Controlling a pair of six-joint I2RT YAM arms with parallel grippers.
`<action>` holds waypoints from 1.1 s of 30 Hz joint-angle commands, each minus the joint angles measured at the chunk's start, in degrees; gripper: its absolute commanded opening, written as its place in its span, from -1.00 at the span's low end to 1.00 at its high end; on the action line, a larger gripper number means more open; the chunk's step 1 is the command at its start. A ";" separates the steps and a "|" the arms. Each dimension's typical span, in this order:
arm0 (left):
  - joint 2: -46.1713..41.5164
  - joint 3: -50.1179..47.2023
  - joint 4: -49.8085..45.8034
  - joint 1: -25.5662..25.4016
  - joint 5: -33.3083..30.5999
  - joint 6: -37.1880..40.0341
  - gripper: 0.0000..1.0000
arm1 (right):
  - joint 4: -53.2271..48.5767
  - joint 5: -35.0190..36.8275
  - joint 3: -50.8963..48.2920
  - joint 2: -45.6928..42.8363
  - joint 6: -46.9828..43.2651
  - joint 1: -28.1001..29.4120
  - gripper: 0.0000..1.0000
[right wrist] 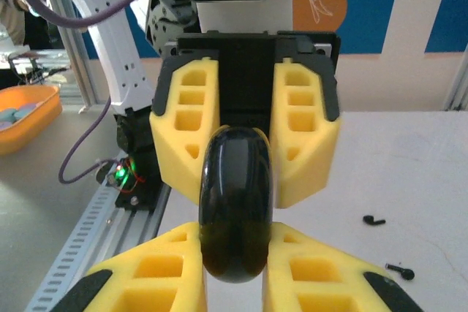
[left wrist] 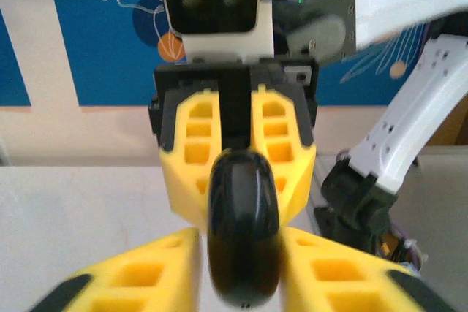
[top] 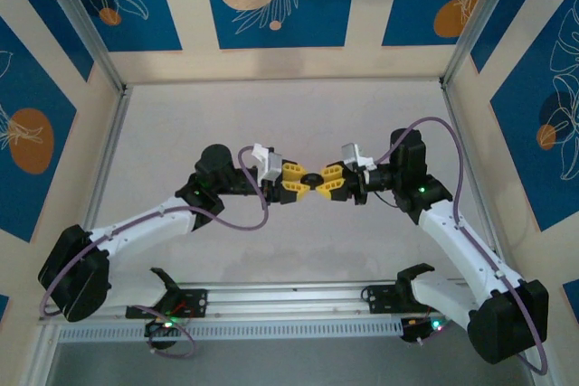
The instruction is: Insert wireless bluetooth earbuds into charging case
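Looking down on the rig, I have a pale, matte counter [top: 271, 115] boxed in by cream walls [top: 362, 6] with blue panels of white leaves and orange discs. A slotted metal rail [top: 289, 294] runs along the near edge. Off the counter, through the right wrist camera, I see one orange tub [right wrist: 25, 118].

I count two arms, two claws, one charging case and two earbuds. The claws meet nose to nose above the middle of the counter, with the glossy black charging case [top: 312, 179] standing on edge between all four yellow fingers. The right claw [top: 322, 182] is clamped on the case. The left claw [top: 302, 180] flanks it closely, but I cannot tell whether it presses or sits loose.

The first earbud [right wrist: 374, 220] and the second earbud [right wrist: 400, 271] lie on the bare counter near each other but apart, on the far-edge side of the claws and outside the case.
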 commanded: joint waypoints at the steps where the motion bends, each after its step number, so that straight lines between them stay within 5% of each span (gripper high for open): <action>1: -3.20 1.69 -11.56 -0.31 -2.37 8.22 -0.18 | -18.34 1.33 5.89 0.26 -12.88 0.58 -0.66; 5: -5.03 5.92 -29.97 -0.46 -5.19 19.45 -0.05 | -33.61 11.79 11.01 1.65 -23.53 1.68 -0.66; 10: -4.46 10.12 -43.50 -0.68 -8.12 27.75 -0.01 | -40.64 21.38 14.34 3.97 -28.05 6.14 -0.66; 22: -2.20 12.75 -48.78 -2.54 -8.59 30.83 -0.04 | -40.47 24.33 17.46 8.66 -28.41 12.66 -0.66; 33: -1.21 13.79 -50.81 -3.10 -8.48 31.59 -0.33 | -39.37 24.28 18.52 10.48 -28.31 14.22 -0.67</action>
